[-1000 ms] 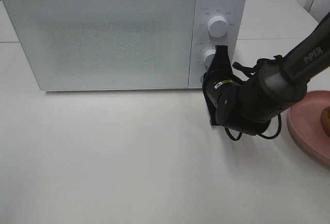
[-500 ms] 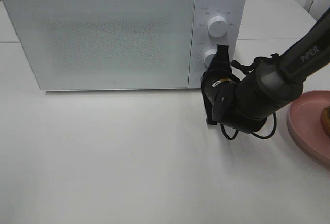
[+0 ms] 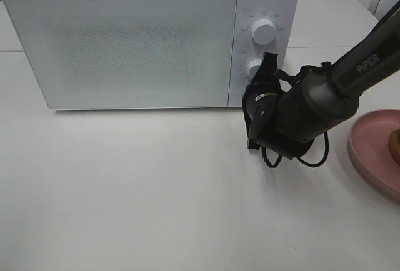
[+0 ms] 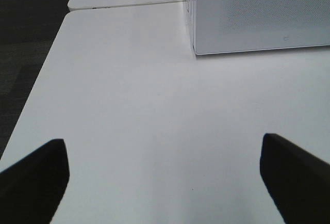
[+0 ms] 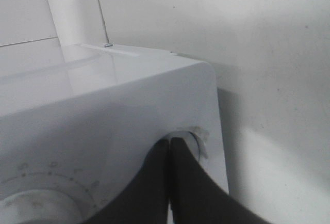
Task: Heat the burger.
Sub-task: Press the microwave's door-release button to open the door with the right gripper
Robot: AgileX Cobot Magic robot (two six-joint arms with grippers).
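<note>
Only a sliver of the burger (image 3: 395, 147) shows at the right edge of the exterior view, on its pink plate (image 3: 369, 149). The white microwave (image 3: 125, 46) stands at the back with its door closed. My right arm (image 3: 297, 115) reaches in from the right to the control panel, covering its lower part below the lower knob (image 3: 252, 68). In the right wrist view my right gripper (image 5: 170, 142) is shut, its tips against a small round button (image 5: 195, 135) near the panel's corner. My left gripper (image 4: 165, 182) is open over bare table, with nothing between its fingers.
The upper knob (image 3: 264, 32) sits above the lower one on the panel. The white table (image 3: 156, 190) stretches in front of the microwave. In the left wrist view the table edge (image 4: 36, 95) drops to a dark floor, with the microwave's corner (image 4: 196, 48) beyond.
My right arm has shifted a little to the left, closer in against the control panel. The door remains closed and the left gripper has not moved.
</note>
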